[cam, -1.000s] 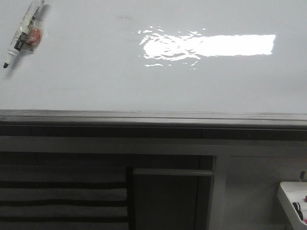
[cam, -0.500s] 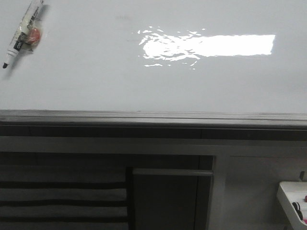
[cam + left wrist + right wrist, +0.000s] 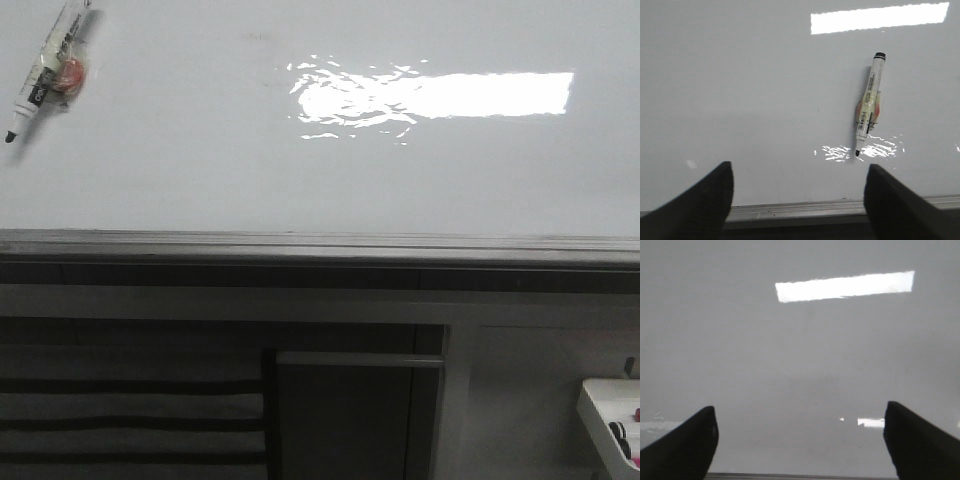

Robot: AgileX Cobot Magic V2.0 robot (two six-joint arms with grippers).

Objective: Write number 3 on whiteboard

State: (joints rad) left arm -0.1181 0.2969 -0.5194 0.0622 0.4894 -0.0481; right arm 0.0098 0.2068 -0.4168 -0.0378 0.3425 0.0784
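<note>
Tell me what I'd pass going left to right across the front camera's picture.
Marker pen stuck on the whiteboard → bright light glare on the board → white tray down in the right corner.

— What is seen of the whiteboard [image 3: 200, 160]?
— A large glossy white board is shown filling the upper half of the front frame, with a bright rectangular glare at upper centre-right and a grey metal rail along its lower edge.
— And the number 3?
— No clear stroke can be made out; only a faint smudge is seen near the top.
</note>
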